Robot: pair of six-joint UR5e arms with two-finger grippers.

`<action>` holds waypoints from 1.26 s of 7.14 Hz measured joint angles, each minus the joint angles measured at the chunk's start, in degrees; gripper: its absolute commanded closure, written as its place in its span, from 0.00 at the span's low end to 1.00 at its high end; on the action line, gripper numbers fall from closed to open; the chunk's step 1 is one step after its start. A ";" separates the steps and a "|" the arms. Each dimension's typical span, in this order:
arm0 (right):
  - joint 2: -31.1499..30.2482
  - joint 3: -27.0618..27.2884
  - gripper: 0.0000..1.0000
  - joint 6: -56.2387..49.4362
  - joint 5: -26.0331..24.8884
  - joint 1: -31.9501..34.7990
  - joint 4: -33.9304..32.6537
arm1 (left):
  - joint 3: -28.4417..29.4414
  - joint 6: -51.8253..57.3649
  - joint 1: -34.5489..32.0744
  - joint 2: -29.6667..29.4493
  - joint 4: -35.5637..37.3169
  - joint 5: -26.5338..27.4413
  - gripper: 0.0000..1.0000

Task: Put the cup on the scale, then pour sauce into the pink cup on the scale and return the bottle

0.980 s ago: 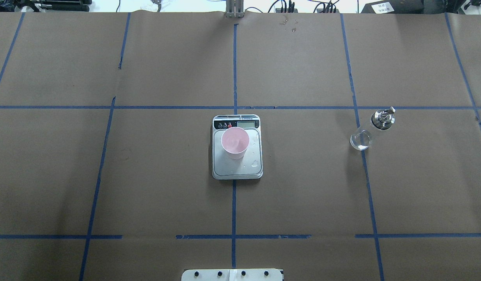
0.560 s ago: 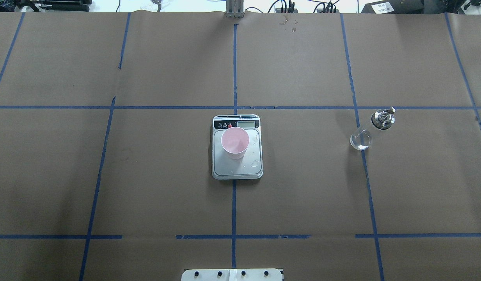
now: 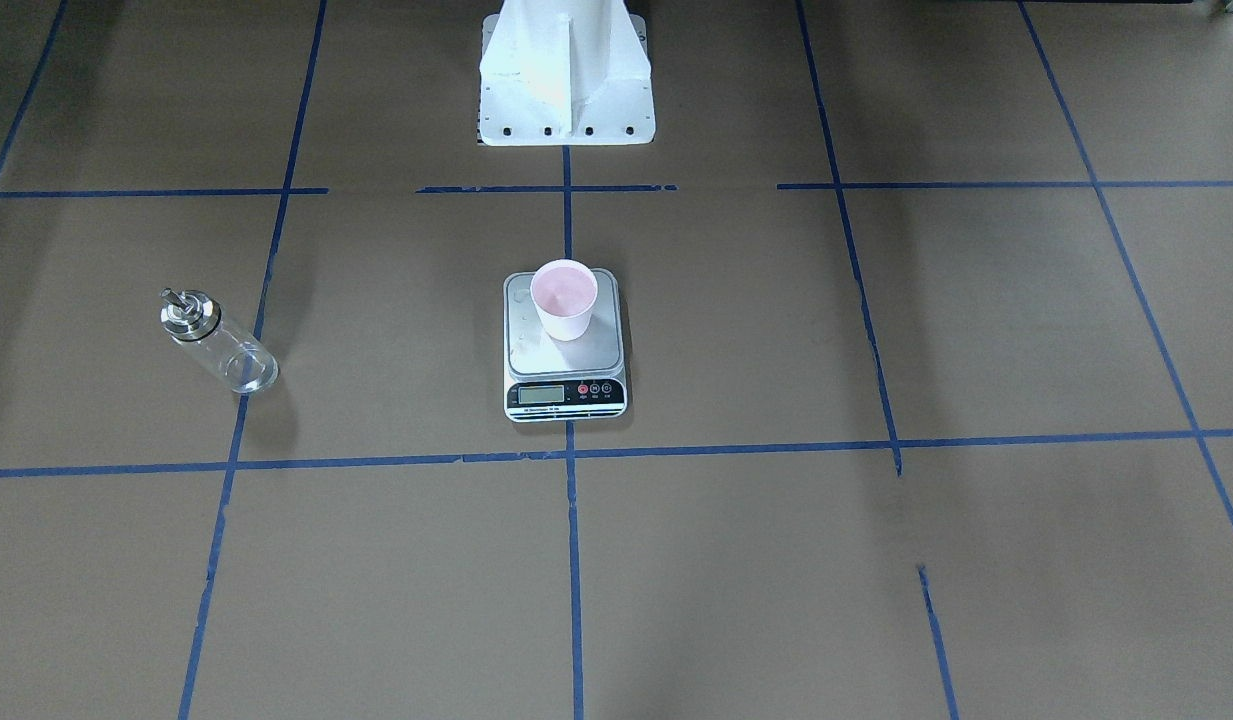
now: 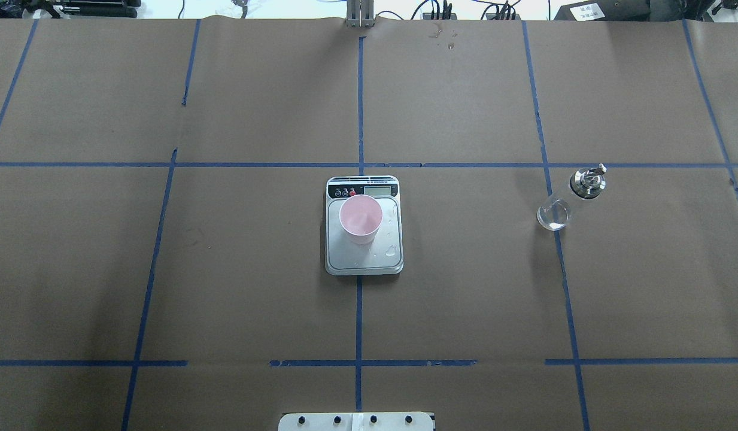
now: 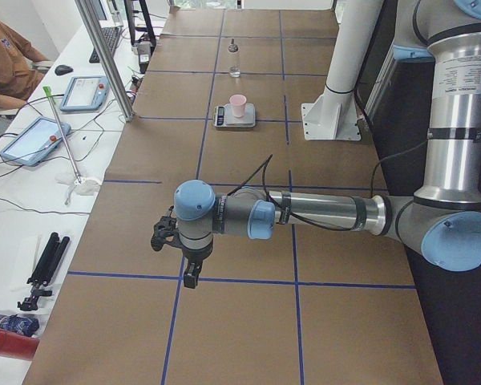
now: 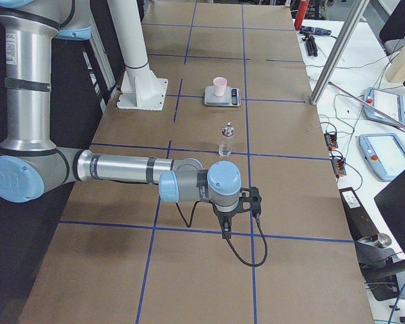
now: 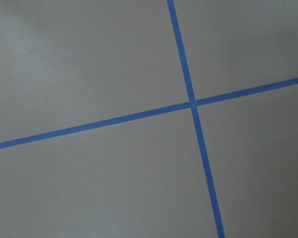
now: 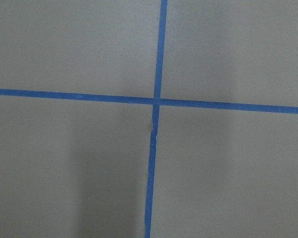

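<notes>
Cup (image 4: 360, 220) upright on scale (image 4: 364, 264), bottle (image 4: 569, 197) standing well apart toward robot's right; pouring seemingly next: bring right gripper (image 6: 255, 201), parked far off like left gripper (image 5: 160, 236), openness impossible to tell, across to clasp bottle's glass body.

A robotics lab (tape-gridded table (image 4: 255, 269), teach pendants (image 5: 34, 139) alongside).
</notes>
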 measured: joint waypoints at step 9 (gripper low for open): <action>0.00 0.02 0.00 1.38 0.07 -0.01 0.11 | -1.38 -6.32 0.00 -0.07 0.02 -0.54 0.00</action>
